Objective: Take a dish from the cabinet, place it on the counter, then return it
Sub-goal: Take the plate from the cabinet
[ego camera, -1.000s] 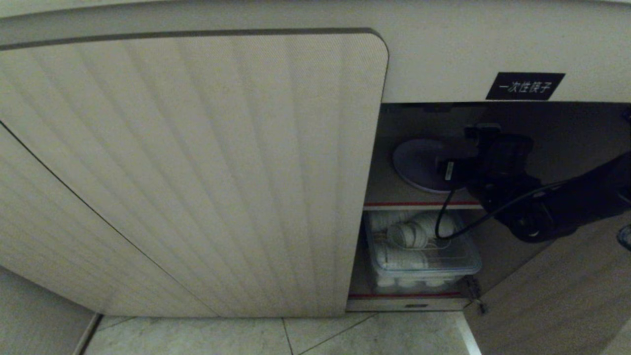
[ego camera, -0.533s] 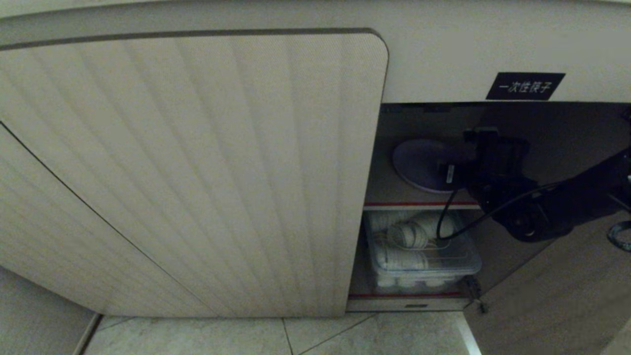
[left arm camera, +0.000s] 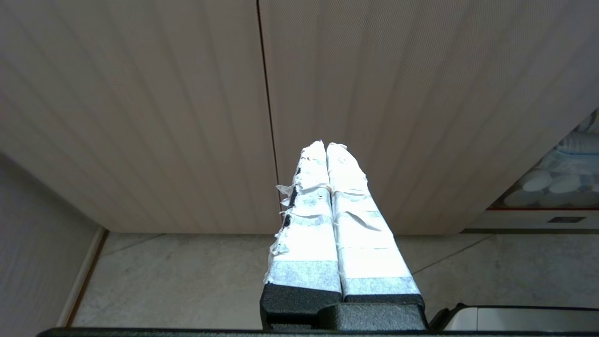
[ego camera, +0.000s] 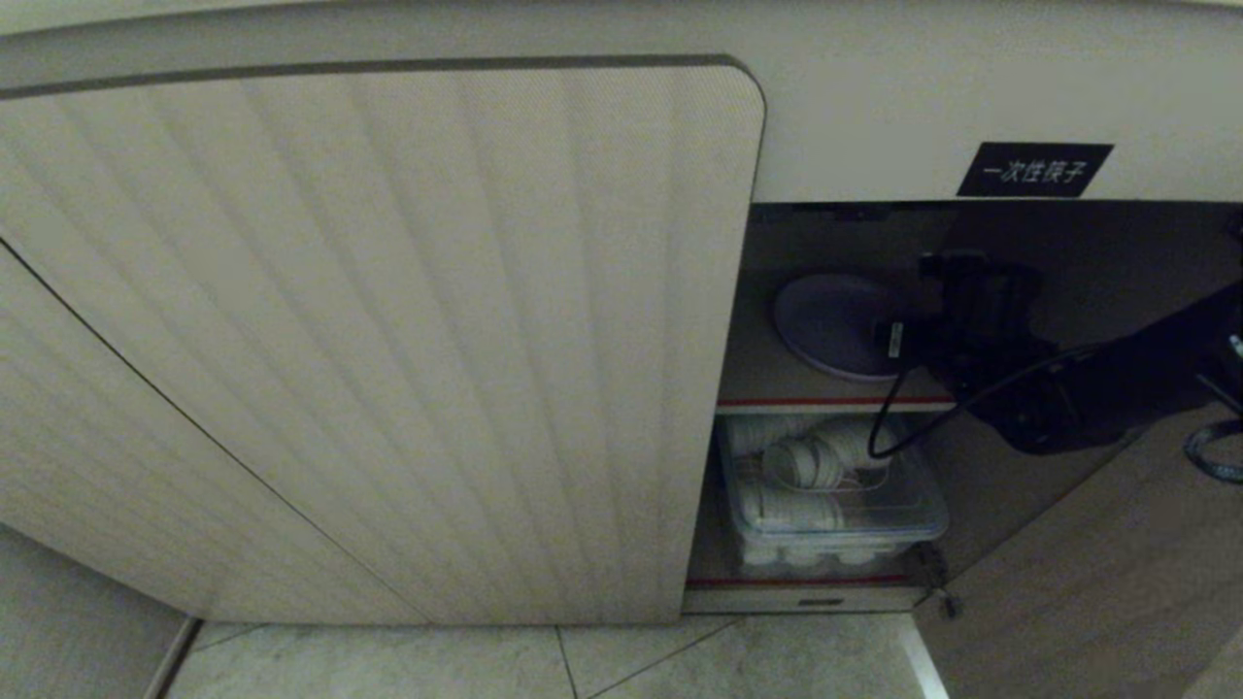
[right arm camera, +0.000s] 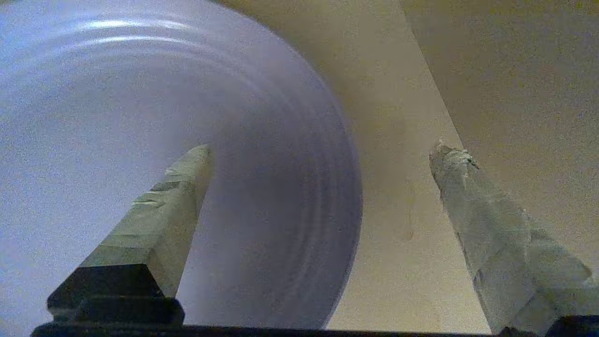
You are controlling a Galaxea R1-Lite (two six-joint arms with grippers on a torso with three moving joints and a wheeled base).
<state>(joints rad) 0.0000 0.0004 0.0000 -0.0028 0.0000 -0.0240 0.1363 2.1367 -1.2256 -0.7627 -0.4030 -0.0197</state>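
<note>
Right wrist view: right hand (right arm camera: 318,150) spread wide, empty, straddling the dish (right arm camera: 140,140) rim.

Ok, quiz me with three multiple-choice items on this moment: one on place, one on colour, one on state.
1. Where does the dish lie?
A. on the cabinet's upper shelf
B. in the clear bin below
C. on the floor

2. What colour is the dish?
A. green
B. lavender
C. red

3. How is the right hand?
A. shut on the dish
B. open, one finger over the dish
C. out of view

Key: 1 A, it rests flat above the red-edged shelf front; 2 B, the right wrist view shows pale purple; 3 B, the fingers stand wide apart.
</note>
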